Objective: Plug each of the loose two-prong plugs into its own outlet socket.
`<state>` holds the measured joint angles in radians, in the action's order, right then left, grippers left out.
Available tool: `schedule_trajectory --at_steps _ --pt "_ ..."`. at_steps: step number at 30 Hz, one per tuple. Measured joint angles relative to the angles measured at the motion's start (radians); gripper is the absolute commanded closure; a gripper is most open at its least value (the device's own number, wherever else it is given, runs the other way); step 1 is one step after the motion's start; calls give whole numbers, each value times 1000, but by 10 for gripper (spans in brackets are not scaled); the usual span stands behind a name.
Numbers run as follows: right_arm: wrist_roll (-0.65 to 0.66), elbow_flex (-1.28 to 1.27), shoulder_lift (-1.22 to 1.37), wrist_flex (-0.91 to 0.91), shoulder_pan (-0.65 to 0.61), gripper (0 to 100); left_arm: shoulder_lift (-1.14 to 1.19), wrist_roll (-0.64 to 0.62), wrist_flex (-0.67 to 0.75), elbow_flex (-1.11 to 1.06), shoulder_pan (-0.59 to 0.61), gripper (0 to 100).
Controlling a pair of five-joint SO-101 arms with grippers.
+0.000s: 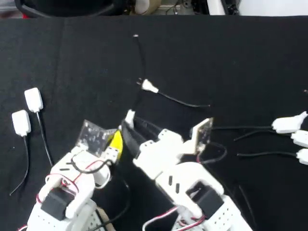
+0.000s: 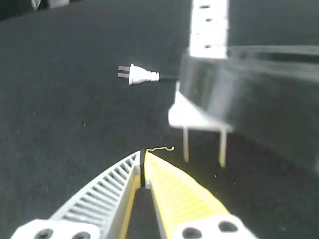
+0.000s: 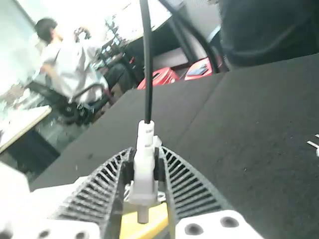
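Observation:
My right gripper [image 3: 144, 191] is shut on a white two-prong plug [image 3: 144, 167], whose black cord runs up out of the fingers. In the high view the right gripper [image 1: 129, 120] holds this plug [image 1: 130, 115] well above the cloth near the table's middle. The left wrist view has the held plug [image 2: 197, 115] with both prongs pointing down. My left gripper [image 2: 143, 155], with one white and one yellow finger, is shut on nothing right beside it [image 1: 115, 142]. A second white plug [image 1: 149, 86] lies loose farther back, also visible as the loose plug [image 2: 138, 74].
Two white cord-end blocks [image 1: 33, 98] [image 1: 20, 122] lie at the left of the black cloth [image 1: 231, 57]. Three more white cord ends [image 1: 288, 124] sit at the right edge. Thin black cords [image 1: 183, 101] trail across the middle.

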<state>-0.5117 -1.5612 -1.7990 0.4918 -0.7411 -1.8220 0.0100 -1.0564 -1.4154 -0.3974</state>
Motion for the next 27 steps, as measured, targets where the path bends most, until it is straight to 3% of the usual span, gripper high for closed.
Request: schedule_trajectory --at_steps 10,16,23,27 --pt "31 0 -2 48 -78 986 0 0 17 -6 6 971" --pt "32 20 -6 83 -77 986 2 -2 84 -8 92 971" --pt "64 32 -6 146 -97 986 0 -141 147 -6 222 971" --pt "68 32 -6 146 -109 986 0 -157 150 -6 232 971"
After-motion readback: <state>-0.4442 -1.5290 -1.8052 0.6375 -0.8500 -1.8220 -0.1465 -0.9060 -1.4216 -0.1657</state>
